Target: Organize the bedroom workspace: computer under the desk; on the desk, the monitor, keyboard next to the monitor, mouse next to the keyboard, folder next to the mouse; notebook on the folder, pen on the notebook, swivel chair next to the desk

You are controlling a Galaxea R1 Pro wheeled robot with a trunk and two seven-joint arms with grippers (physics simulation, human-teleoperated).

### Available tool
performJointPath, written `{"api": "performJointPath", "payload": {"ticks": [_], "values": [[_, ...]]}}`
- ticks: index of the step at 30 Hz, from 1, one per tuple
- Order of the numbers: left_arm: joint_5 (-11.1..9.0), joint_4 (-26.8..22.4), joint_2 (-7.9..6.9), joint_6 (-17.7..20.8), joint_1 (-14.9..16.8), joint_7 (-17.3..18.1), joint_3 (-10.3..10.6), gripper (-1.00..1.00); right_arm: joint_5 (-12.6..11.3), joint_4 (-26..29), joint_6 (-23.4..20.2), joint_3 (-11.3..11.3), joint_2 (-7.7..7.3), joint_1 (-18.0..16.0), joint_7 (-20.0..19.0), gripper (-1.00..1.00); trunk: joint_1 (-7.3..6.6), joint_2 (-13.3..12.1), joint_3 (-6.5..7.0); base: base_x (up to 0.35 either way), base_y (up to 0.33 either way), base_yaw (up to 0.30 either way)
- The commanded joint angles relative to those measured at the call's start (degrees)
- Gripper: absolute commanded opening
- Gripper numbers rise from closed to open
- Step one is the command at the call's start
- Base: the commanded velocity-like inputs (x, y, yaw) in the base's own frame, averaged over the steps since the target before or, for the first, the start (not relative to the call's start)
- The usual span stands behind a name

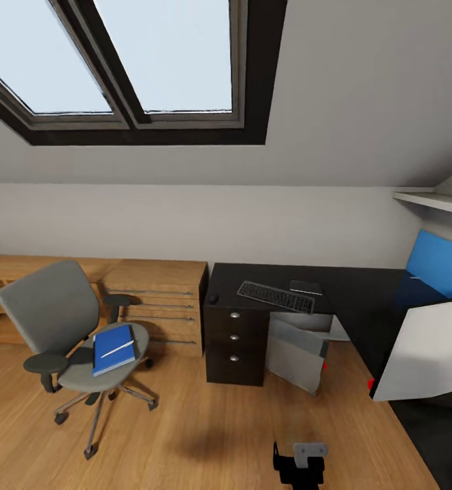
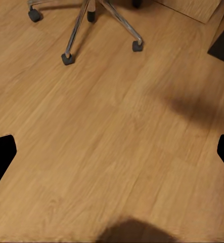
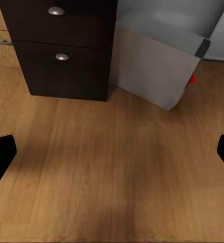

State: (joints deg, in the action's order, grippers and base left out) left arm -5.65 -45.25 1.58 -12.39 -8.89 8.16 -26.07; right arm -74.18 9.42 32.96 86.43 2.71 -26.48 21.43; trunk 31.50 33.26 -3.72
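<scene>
While the robot stands back on the wood floor point(image 1: 205, 435), both arms look parked low: each wrist view points at bare boards with dark fingertips spread wide at the frame edges, so the left gripper point(image 2: 112, 152) and right gripper point(image 3: 112, 152) are apart and hold nothing. Swivel chair point(image 1: 69, 333) sits lower left in the head view, well apart from the desk point(image 1: 362, 299), with a blue folder point(image 1: 114, 348) on its seat and a thin pale pen point(image 1: 117, 349) on top; a notebook can't be told apart. Keyboard point(image 1: 276, 297) and mouse point(image 1: 214, 298) lie on the black top at centre, the computer point(image 1: 297, 350) tilted under the desk beside the drawers point(image 1: 234, 337). Monitor point(image 1: 427, 350) at right edge shows pale, probably its back. Wooden dresser point(image 1: 161, 299) leaves the chair's route open.
</scene>
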Motion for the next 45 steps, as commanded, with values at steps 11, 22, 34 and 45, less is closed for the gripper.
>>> {"api": "performJointPath", "payload": {"ticks": [11,22,34,45], "values": [[-0.55,0.13,0.01,0.4,0.01,0.55,-0.04,1.0,-0.12,0.08,0.09,0.56,0.07,-0.06,0.34,1.0,-2.43,-4.34,1.88,-0.345,0.0,0.0],[1.03,0.16,0.08,0.44,0.01,0.54,-0.03,1.0,0.0,0.08,0.01,0.58,0.03,-0.06,0.3,1.0,-4.85,-8.75,3.86,-0.345,0.0,0.0],[1.8,0.58,0.22,0.41,0.01,0.47,0.11,1.0,0.0,0.08,0.03,0.56,0.01,-0.06,0.3,1.0,-5.72,-10.34,4.57,-0.345,-0.007,0.0],[1.88,0.69,0.19,0.09,0.01,0.31,0.08,1.0,-0.02,0.08,0.08,0.54,0.01,-0.06,0.34,1.0,-5.72,-10.34,4.57,-0.178,-0.072,0.0]]}}
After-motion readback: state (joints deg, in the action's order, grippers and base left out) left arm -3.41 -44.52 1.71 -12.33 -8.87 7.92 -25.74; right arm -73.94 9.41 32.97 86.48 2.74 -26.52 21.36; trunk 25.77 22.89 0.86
